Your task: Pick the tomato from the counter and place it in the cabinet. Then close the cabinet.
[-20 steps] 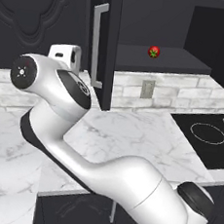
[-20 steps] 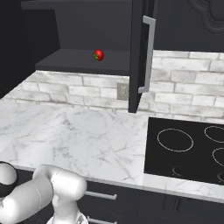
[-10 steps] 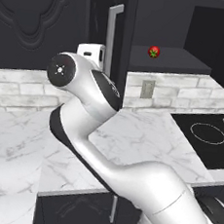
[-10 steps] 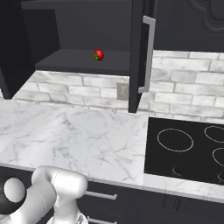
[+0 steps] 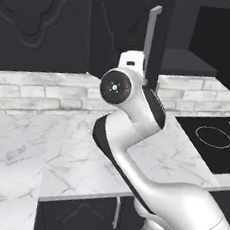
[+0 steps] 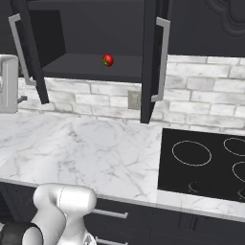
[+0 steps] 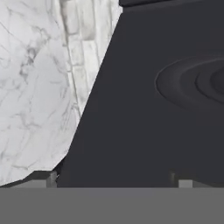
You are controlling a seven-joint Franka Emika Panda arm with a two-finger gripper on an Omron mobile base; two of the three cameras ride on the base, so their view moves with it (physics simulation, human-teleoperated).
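The tomato [image 6: 107, 60] rests on the dark shelf inside the cabinet [image 6: 91, 64], small, red and glossy. The cabinet's left door [image 6: 29, 52] stands partly swung in, and its right door [image 6: 150, 62] sticks straight out. My white hand [image 6: 7, 83] is pressed against the outer face of the left door [image 5: 156, 36], just above the counter [image 6: 86, 143]. In the hand view my gripper [image 7: 113, 178] is open and holds nothing, its fingertips [image 7: 51, 178] set wide apart right at the carved black door face [image 7: 153, 109]. In the left base view the door hides the tomato.
A black cooktop [image 6: 206, 158] with ring marks lies in the counter to the right. White brick backsplash [image 6: 201, 95] with a wall socket [image 6: 133, 100] runs below the cabinet. My arm's elbow joint [image 5: 122, 87] rises over the counter [image 5: 33, 143]. Base cabinets with short silver handles [image 6: 111, 214] sit below.
The left cabinet door has swung toward shut, with my hand and arm following it rightward. It now covers the tomato in the left base view.
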